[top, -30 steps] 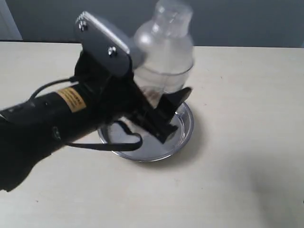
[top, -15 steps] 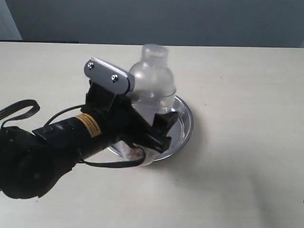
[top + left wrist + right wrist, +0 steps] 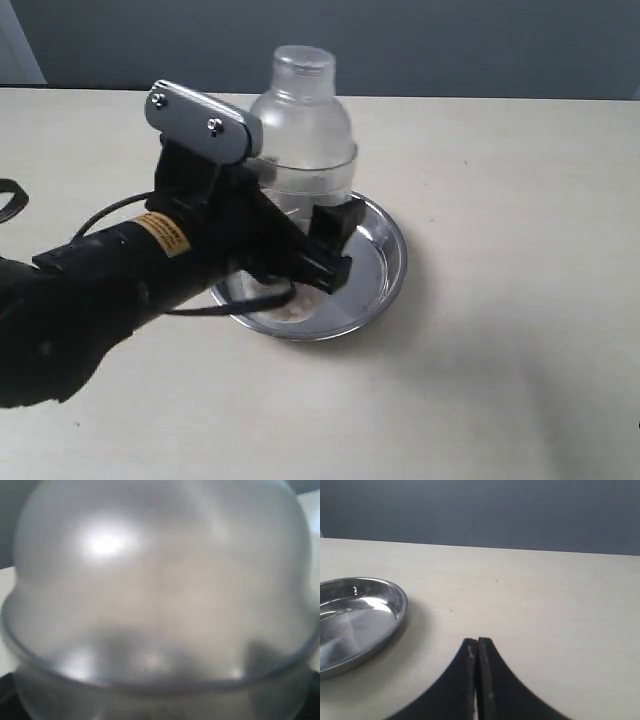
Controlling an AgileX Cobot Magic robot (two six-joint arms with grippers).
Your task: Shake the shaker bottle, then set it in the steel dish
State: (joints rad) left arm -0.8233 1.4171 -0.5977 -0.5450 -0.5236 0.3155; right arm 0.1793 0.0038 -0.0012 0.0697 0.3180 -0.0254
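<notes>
The shaker bottle (image 3: 303, 130), clear with a frosted dome and small cap, stands upright over the back left part of the steel dish (image 3: 388, 262). My left gripper (image 3: 330, 246) grips its lower body, with one black finger on each side. The bottle's base shows below the gripper, but I cannot tell whether it touches the dish. In the left wrist view the blurred dome of the shaker bottle (image 3: 160, 580) fills the picture. My right gripper (image 3: 477, 643) is shut and empty, low over the table to one side of the steel dish (image 3: 357, 615).
The dish sits mid-table on a pale beige tabletop (image 3: 520, 330). A grey wall (image 3: 480, 45) runs behind the table's far edge. The left arm's black cable (image 3: 10, 200) loops at the left edge. The right arm is outside the exterior view.
The bottle went from raised and tilted right, down low over the dish, then up a little and upright. The left arm swung with it and drew back leftward.
</notes>
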